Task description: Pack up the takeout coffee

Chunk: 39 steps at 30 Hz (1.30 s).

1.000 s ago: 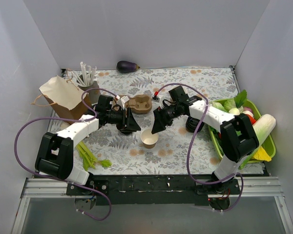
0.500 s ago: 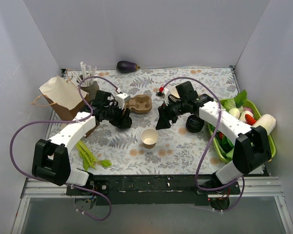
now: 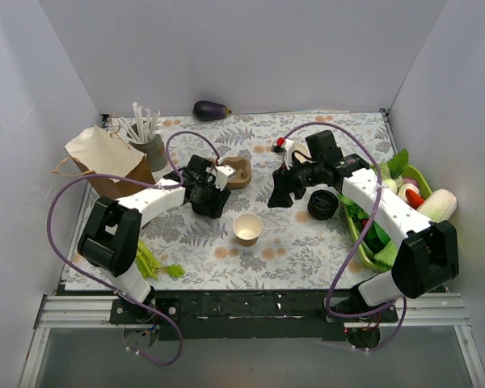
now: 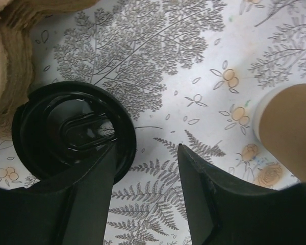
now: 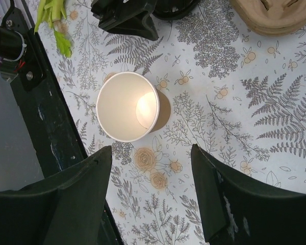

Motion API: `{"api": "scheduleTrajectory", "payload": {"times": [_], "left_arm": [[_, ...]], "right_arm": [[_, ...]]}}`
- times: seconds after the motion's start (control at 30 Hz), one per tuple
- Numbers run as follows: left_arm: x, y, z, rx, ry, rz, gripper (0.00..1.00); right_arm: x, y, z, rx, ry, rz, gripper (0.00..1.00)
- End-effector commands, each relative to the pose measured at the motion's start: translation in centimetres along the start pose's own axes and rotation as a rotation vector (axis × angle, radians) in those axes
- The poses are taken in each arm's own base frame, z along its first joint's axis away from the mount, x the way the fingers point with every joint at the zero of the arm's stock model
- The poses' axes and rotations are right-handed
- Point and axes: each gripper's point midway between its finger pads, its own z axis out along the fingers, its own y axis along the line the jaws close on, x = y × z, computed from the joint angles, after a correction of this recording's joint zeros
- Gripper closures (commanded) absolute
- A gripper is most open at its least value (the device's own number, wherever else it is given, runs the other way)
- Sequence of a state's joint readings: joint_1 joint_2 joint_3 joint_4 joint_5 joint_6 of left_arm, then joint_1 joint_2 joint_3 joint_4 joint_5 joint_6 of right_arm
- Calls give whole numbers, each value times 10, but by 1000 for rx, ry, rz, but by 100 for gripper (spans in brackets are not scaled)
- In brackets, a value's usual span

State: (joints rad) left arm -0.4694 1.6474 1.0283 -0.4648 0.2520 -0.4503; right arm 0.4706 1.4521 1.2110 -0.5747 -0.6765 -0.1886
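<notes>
The takeout coffee cup, a small tan paper cup, stands upright on the floral cloth with no lid on it; its white inside shows. A black lid lies flat on the cloth beside the tan cup carrier. My left gripper is open just above the cloth. Its left finger overlaps the lid's right edge and cloth and a bit of the lid's rim show between the fingers. It sits left of the cup. My right gripper hangs open and empty above the cloth, up and right of the cup.
A brown paper bag lies at the left with a holder of straws behind it. A pile of black lids sits by the green tray of vegetables. Celery lies front left, an eggplant at the back.
Both grippers have drawn back from the cup: the left toward the cup carrier with its jaws wider apart, the right up and to the right. The cup has not moved.
</notes>
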Motion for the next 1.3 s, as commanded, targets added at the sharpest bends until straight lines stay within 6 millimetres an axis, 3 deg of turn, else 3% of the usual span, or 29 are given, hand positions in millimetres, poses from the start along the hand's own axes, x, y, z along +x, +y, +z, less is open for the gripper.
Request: {"api": "scheduleTrajectory", "payload": {"times": [0.0, 0.3, 0.47, 0.67, 0.73, 0.83, 0.9, 1.0, 1.03, 1.1, 1.17, 1.23, 1.27], "left_arm": [[-24, 17, -3, -108, -58, 7, 51], [-7, 20, 10, -136, -3, 35, 67], [-1, 19, 12, -131, 6, 48, 69], [-6, 17, 11, -123, -4, 67, 96], [-6, 16, 6, -128, 4, 63, 98], [-19, 6, -16, -102, -21, 24, 100], [-39, -7, -43, -44, -96, 5, 100], [-69, -46, -92, 155, -223, -36, 100], [-78, -73, -110, 309, -267, -55, 100], [-96, -87, -143, 432, -389, -59, 100], [-91, -115, -162, 650, -409, -110, 100], [-96, -128, -171, 762, -466, -108, 100], [-80, -142, -171, 890, -387, -207, 100]], "right_arm": [[-10, -1, -10, 14, -30, -31, 29], [-11, -4, -8, 14, -30, -22, 30], [-11, -5, -7, 19, -29, -22, 29], [-9, -5, -9, 29, -32, -27, 30], [-6, -4, -10, 28, -29, -29, 30], [-3, -2, -11, 24, -24, -35, 29], [-1, 1, -12, 10, -21, -46, 29], [4, 9, -12, -35, -12, -59, 30], [5, 16, -12, -71, -13, -59, 29], [7, 21, -11, -109, -13, -58, 29], [9, 31, -10, -172, -23, -53, 29], [9, 39, -9, -232, -38, -78, 27], [12, 39, -8, -247, -37, -83, 27]]}}
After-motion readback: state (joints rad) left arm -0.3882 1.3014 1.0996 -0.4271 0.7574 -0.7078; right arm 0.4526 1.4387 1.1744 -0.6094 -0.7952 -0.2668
